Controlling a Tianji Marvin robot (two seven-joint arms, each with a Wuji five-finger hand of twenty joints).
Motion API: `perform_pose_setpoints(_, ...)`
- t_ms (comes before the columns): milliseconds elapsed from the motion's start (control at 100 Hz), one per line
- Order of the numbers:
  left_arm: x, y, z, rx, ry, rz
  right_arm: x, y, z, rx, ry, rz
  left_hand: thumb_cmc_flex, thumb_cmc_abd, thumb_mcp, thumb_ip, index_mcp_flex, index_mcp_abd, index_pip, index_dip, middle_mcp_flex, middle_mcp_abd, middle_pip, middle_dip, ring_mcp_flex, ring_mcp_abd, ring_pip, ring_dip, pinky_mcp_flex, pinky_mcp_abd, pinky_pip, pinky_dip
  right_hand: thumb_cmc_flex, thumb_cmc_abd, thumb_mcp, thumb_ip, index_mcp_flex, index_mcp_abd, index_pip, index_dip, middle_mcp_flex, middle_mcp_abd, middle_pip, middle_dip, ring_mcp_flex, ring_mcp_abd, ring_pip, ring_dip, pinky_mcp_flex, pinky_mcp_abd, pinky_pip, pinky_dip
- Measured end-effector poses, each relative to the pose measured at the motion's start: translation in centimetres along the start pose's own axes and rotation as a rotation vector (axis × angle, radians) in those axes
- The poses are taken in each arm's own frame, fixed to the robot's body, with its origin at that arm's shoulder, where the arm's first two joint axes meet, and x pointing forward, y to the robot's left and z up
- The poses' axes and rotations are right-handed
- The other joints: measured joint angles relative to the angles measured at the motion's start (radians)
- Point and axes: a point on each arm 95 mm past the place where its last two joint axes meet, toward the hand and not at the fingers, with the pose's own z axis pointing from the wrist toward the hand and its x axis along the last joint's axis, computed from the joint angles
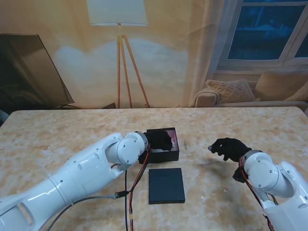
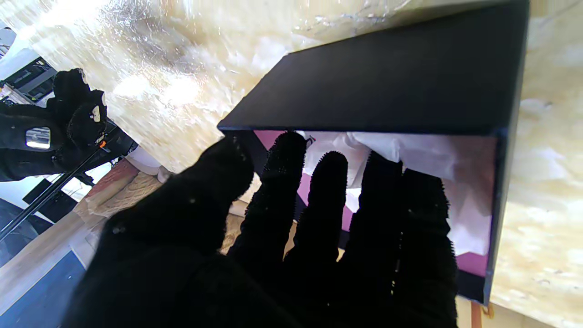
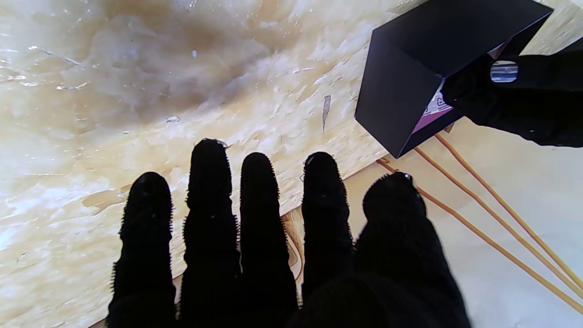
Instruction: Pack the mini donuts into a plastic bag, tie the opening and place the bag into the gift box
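The black gift box stands open mid-table, its purple lining visible in the left wrist view past the dark outer wall. White crumpled material, bag or paper, lies inside; no donuts are visible. My left hand reaches into the box with its fingers stretched out over the white material, gripping nothing that I can see. My right hand hovers over bare table to the right of the box, fingers straight and apart, holding nothing. The right wrist view shows the box with the left hand at its opening.
The flat black lid lies nearer to me than the box. A thin small strip rests on the table just right of the box. Red and black cables hang from the left arm. A lamp and sofa stand beyond the far table edge.
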Motion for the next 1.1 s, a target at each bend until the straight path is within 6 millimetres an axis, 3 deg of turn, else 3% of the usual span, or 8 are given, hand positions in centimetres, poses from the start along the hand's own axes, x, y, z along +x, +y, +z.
perform_pose_setpoints(60,-0.1,0.15,0.16,-0.018,-0.004,-0.014,0.02,-0.02,0.02,0.001,0.001,0.001,0.003,0.021,-0.003,0.001,0.005,0.004,-0.032,0.0,0.0,0.002,-0.004,-0.004,-0.003,0.001,-0.001,-0.007,-0.002,0.0,0.0,-0.001,0.0,0.0,0.0,0.0,0.0,0.0,0.0,0.0,0.0,0.0,0.0,0.0,0.0,0.0,0.0,0.0,0.0,0.0,0.0,0.0)
perform_pose_setpoints(190,-0.15,0.54,0.51,-0.058,-0.014,-0.028,0.02,-0.04,0.04,0.002,0.002,0.002,0.159,0.062,-0.128,0.0,0.013,0.004,-0.044,0.002,0.0,0.004,-0.004,-0.012,-0.005,0.003,-0.001,-0.008,0.0,0.0,0.0,-0.013,0.001,0.0,0.0,0.0,0.0,0.0,0.0,0.0,0.0,0.0,0.0,0.0,0.0,0.0,0.0,0.0,0.0,0.0,0.0,0.0)
perform_pose_setpoints(300,0.07,0.52,0.7,-0.078,-0.009,-0.033,0.03,-0.06,0.05,0.003,0.002,0.003,0.218,0.076,-0.189,0.0,0.013,0.005,-0.044,0.002,0.0,0.004,-0.004,-0.012,-0.005,0.003,-0.001,-0.008,0.003,0.0,0.001,-0.016,0.013,0.0,0.0,0.0,0.0,0.0,0.0,0.0,0.0,0.0,0.0,0.0,0.0,0.0,0.0,0.0,0.0,0.0,0.0,0.0)
perform_pose_setpoints(770,0.11,0.57,0.83,-0.142,0.044,-0.066,0.05,-0.08,0.03,-0.003,-0.002,0.005,0.246,0.134,-0.27,0.008,0.011,-0.003,-0.043,0.013,0.025,-0.012,-0.007,-0.012,-0.004,-0.001,-0.003,-0.024,-0.015,0.0,0.005,-0.016,0.013,0.0,0.0,0.0,-0.001,0.001,0.0,-0.001,0.0,0.0,0.0,0.0,0.0,0.0,0.0,0.0,0.0,0.0,0.0,0.0)
perform_pose_setpoints(800,0.08,0.54,0.81,-0.141,0.044,-0.069,0.05,-0.08,0.03,-0.003,-0.002,0.005,0.266,0.161,-0.345,0.008,0.011,-0.005,-0.043,0.022,0.025,-0.012,-0.007,-0.012,-0.004,-0.001,-0.007,-0.024,-0.015,0.0,0.0,-0.016,0.013,0.0,0.0,0.0,-0.001,0.001,0.0,-0.001,0.0,0.0,0.0,0.0,0.0,0.0,0.0,0.0,0.0,0.0,0.0,0.0)
perform_pose_setpoints(890,-0.04,0.46,0.75,-0.137,0.042,-0.08,0.06,-0.07,0.02,-0.003,-0.004,0.006,0.37,0.233,-0.572,0.044,0.01,-0.015,-0.041,0.029,0.025,-0.008,-0.007,-0.012,-0.004,-0.001,-0.014,-0.024,-0.014,-0.001,-0.009,-0.016,0.013,0.0,0.0,0.0,-0.001,0.002,0.0,-0.001,0.0,0.0,0.0,0.0,0.0,0.0,0.0,0.0,0.0,0.0,0.0,0.0)
perform_pose_setpoints(1100,-0.3,0.05,0.71,-0.127,0.003,-0.167,0.06,-0.07,0.02,0.0,-0.005,0.01,0.377,0.297,-0.621,0.046,-0.017,-0.008,-0.029,0.05,0.025,0.019,-0.007,-0.012,-0.002,0.01,-0.015,-0.024,-0.015,0.003,-0.02,-0.02,0.013,0.0,0.0,0.0,-0.001,0.002,0.0,-0.001,0.0,0.0,0.0,0.0,0.0,0.0,0.0,0.0,0.0,0.0,0.0,0.0)
